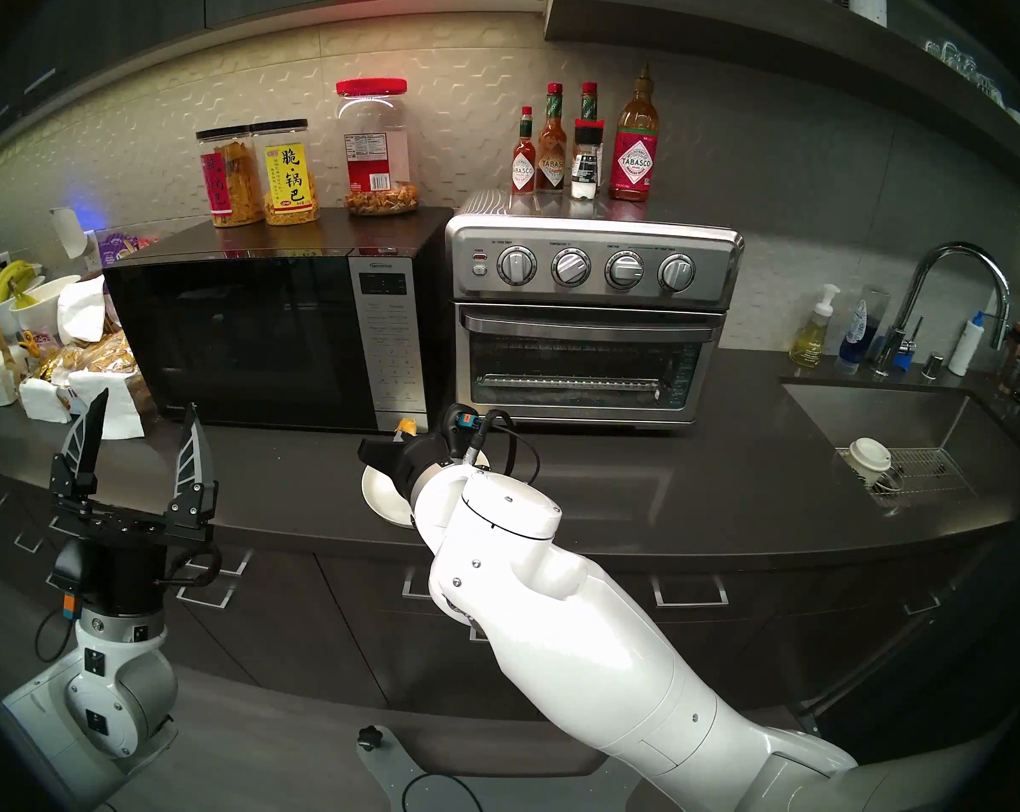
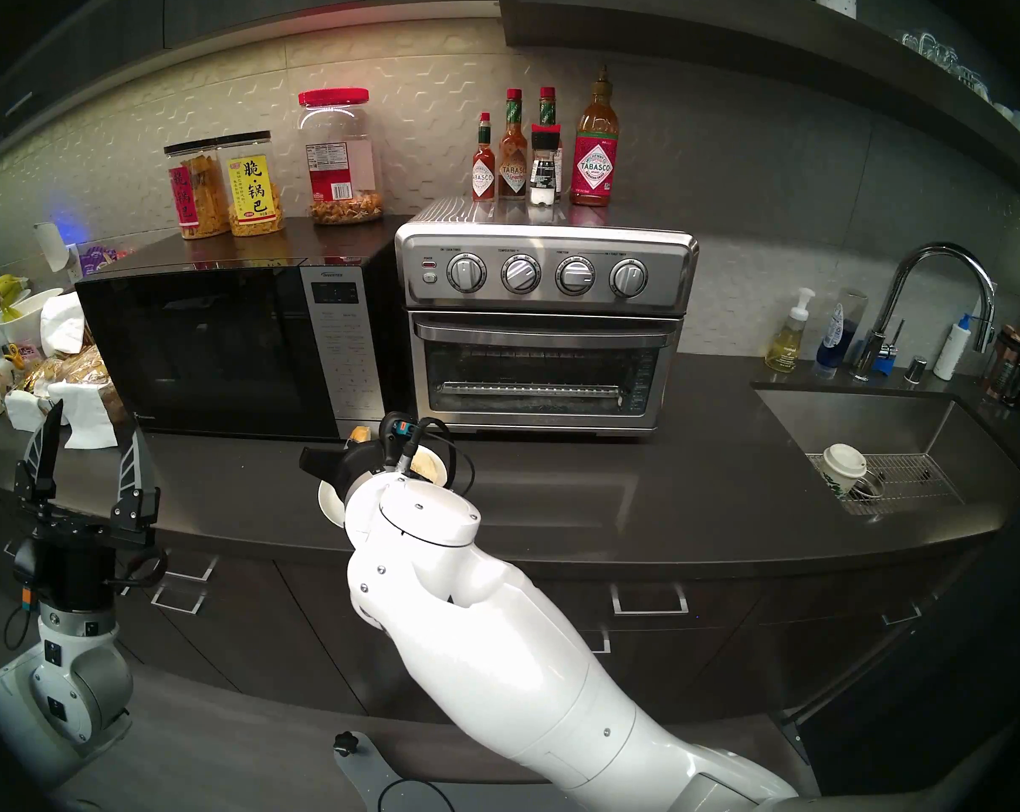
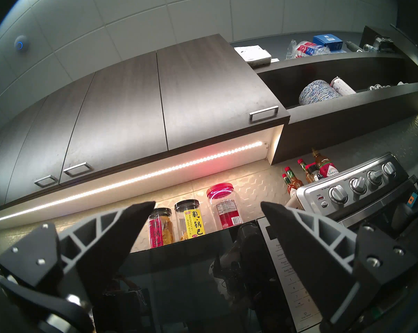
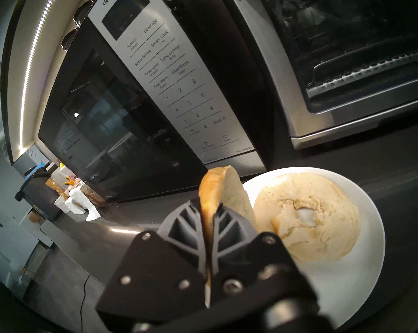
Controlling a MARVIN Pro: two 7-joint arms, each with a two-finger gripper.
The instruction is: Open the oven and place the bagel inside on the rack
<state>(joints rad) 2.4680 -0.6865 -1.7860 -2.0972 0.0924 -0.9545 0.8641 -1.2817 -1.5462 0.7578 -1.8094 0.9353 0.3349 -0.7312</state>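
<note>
The stainless oven (image 1: 589, 324) (image 2: 545, 336) stands right of the microwave with its glass door shut. The wire rack (image 1: 572, 383) (image 4: 371, 73) shows through the glass. In front of the microwave my right gripper (image 4: 208, 206) is shut on one bagel half (image 4: 212, 190) (image 1: 406, 425), held on edge just above a white plate (image 4: 347, 277) (image 1: 378, 488). A second bagel half (image 4: 306, 219) (image 2: 428, 465) lies cut face up on that plate. At the counter's front left, my left gripper (image 1: 147, 403) (image 3: 208, 204) points up, open and empty.
A black microwave (image 1: 261, 336) with snack jars (image 1: 261, 178) on top stands left of the oven. Sauce bottles (image 1: 583, 149) stand on the oven. Bread bags and napkins (image 1: 85, 371) crowd the far left. A sink (image 1: 882, 441) with a paper cup lies at the right.
</note>
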